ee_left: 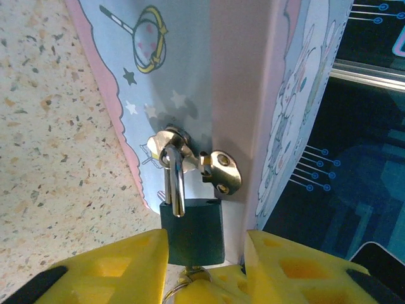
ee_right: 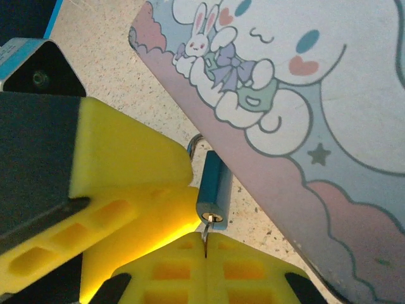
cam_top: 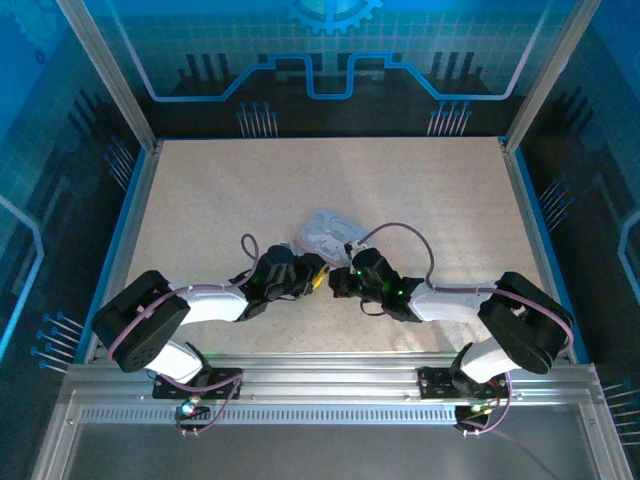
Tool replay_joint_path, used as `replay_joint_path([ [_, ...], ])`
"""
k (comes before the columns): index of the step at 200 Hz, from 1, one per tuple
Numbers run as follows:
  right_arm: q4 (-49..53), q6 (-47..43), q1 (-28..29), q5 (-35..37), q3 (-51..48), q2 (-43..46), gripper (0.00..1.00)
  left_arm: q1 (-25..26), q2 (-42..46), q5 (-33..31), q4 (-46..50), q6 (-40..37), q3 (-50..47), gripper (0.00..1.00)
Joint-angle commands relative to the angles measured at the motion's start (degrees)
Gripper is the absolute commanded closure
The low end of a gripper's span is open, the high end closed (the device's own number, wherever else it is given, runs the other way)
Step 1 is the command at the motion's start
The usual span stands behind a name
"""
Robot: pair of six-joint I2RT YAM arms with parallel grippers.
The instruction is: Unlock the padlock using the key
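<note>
The padlock (ee_left: 193, 231) hangs by its shackle from the hasp of the cartoon-printed tin (cam_top: 322, 230), which lies mid-table. The left gripper (ee_left: 205, 269) brackets the lock's dark body between its yellow fingers with a gap on one side, so I cannot tell whether it grips. The right gripper (ee_right: 205, 269) is pinched together on the key (ee_right: 205, 239), whose tip is in the keyhole.

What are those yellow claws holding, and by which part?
The right gripper pinches the key by its outer end, its blade in the padlock. The left gripper brackets the padlock's body; whether it grips firmly cannot be told.
</note>
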State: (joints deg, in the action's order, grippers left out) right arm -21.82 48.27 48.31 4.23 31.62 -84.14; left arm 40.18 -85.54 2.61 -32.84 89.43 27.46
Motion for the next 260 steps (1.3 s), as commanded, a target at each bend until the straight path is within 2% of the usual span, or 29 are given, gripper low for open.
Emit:
replay_joint_path([
  [1,-1.67,3.43,-0.96,1.53,-1.87,0.15,1.0,-0.45,1.52,0.88,0.32,-1.98,-1.48,0.61],
  [101,-7.93,18.27,-2.42,1.24,-8.89,0.68,1.0,-3.48,13.55,-2.19,16.28,-9.22,-1.5,0.51],
  [147,-10.9,20.31,-3.75,1.21,-11.46,0.64,1.0,-5.4,19.07,-3.7,22.82,-11.97,-2.23,0.5],
  [197,-10.65,21.95,-5.26,-0.34,-12.46,0.11,0.95,-7.17,21.46,-4.15,29.23,-16.34,-0.64,0.49],
  [260,-8.21,21.21,-5.71,1.08,-12.85,1.82,0.85,-8.27,22.01,-3.8,30.57,-17.35,-0.76,0.47],
])
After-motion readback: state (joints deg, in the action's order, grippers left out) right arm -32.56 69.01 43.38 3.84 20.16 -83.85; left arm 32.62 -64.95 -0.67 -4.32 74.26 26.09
